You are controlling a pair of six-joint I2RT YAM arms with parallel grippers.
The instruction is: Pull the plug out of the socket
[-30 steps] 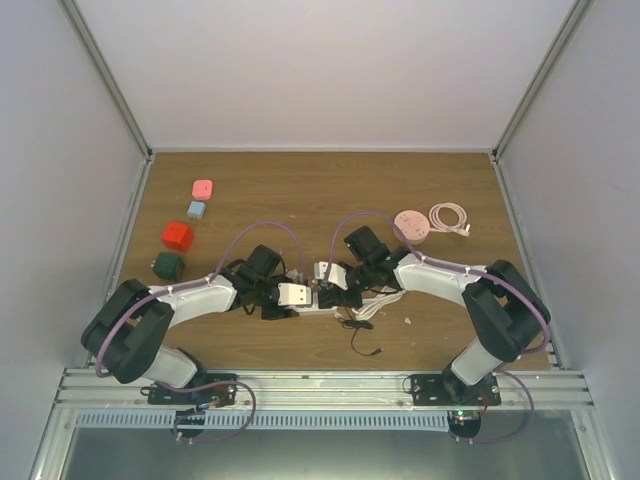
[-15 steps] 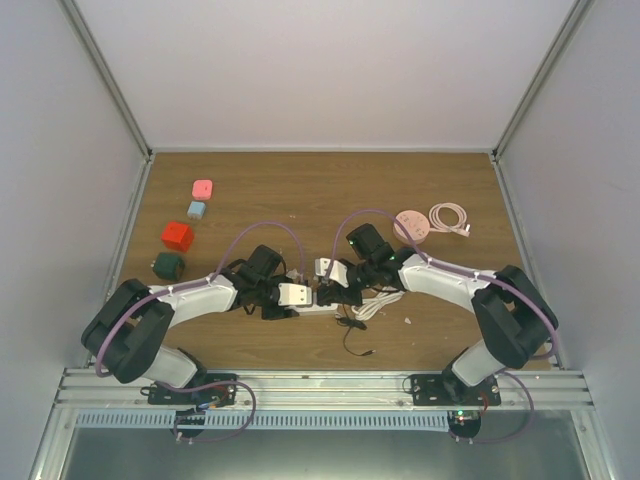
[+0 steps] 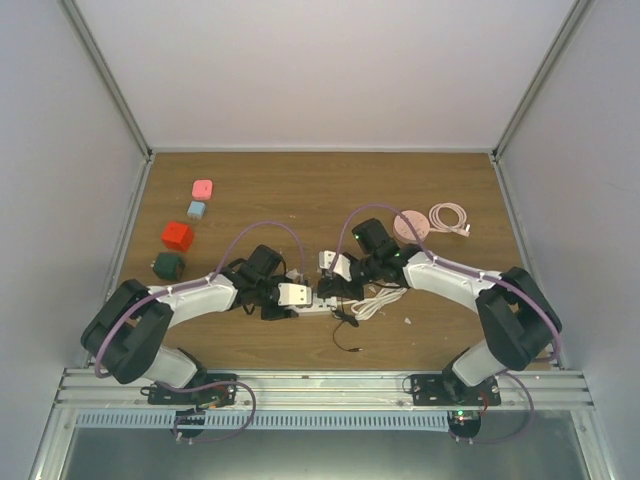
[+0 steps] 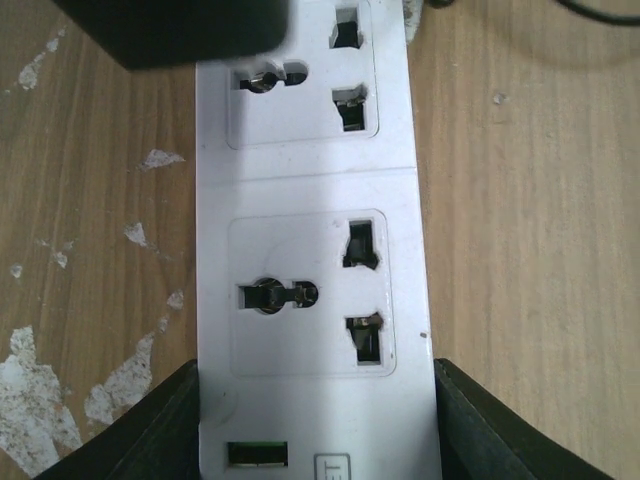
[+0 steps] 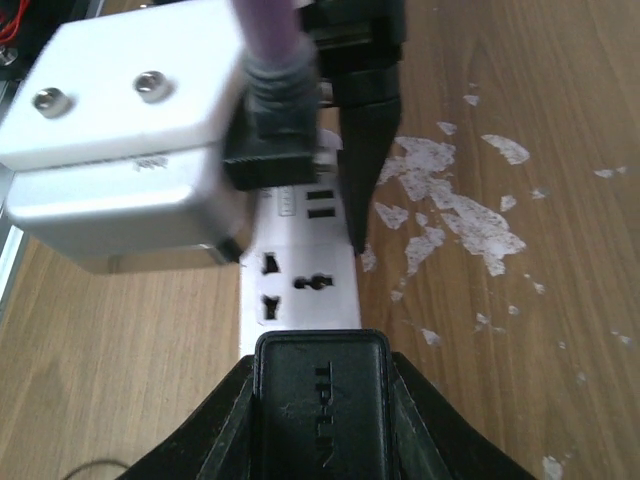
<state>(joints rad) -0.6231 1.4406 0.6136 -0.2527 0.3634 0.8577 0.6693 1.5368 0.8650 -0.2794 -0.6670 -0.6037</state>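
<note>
One power strip (image 4: pixel 310 250) lies flat on the wooden surface (image 3: pixel 300 200) between the two arms, its long axis running left to right from one gripper to the other. The left gripper (image 4: pixel 315 405) is about half open, with the strip's near end between its fingers. The right gripper (image 5: pixel 320 385) is clamped on the one black plug (image 5: pixel 318 430), which sits over the far end of the strip, so the right arm has it.

I reckon the pull should go straight up off the strip's face. Whether the prongs are already clear, I cannot tell. Two sockets show bare in the left wrist view. One thin black cable (image 3: pixel 350 338) trails toward the arm bases. Four small blocks sit well apart at far left.
</note>
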